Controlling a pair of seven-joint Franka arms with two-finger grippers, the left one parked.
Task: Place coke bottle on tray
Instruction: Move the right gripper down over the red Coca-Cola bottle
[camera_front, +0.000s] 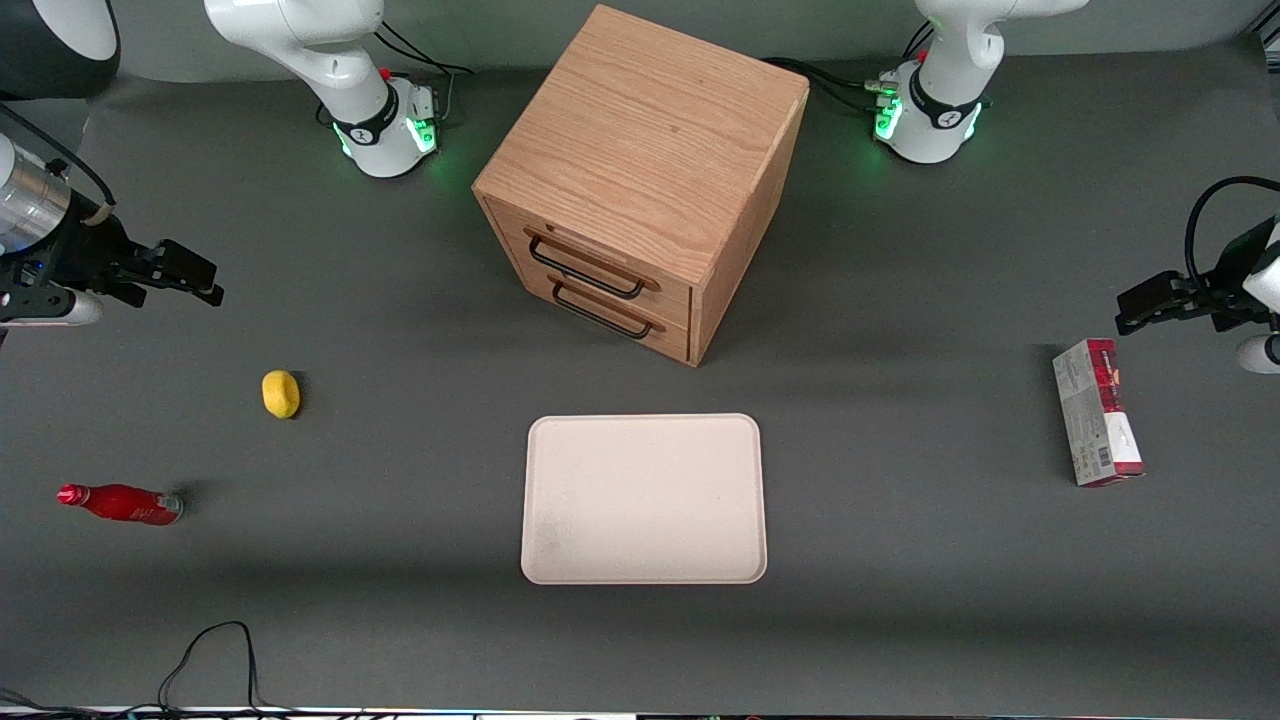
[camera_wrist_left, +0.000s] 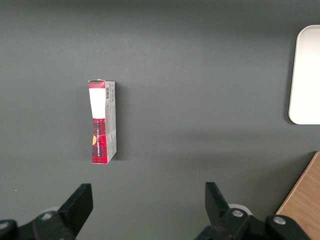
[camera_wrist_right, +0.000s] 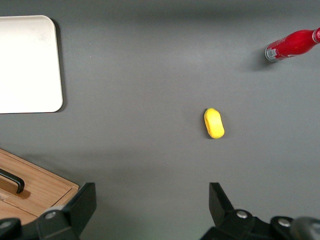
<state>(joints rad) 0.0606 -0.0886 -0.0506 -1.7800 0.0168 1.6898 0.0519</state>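
Gripper (camera_front: 170, 272) hung high over the working arm's end of the table, fingers spread wide, holding nothing — nothing grasped yet, so this was the approach step. The yellow lemon-like object (camera_front: 281, 394) lay nearer the front camera than the gripper; the coke bottle (camera_front: 122, 503) stood upright nearer still, well apart from the tray (camera_front: 644, 499) at mid-table in front of the drawer cabinet (camera_front: 640, 180). Next move probably called for travel toward the front camera, then descent and a grip across the body.
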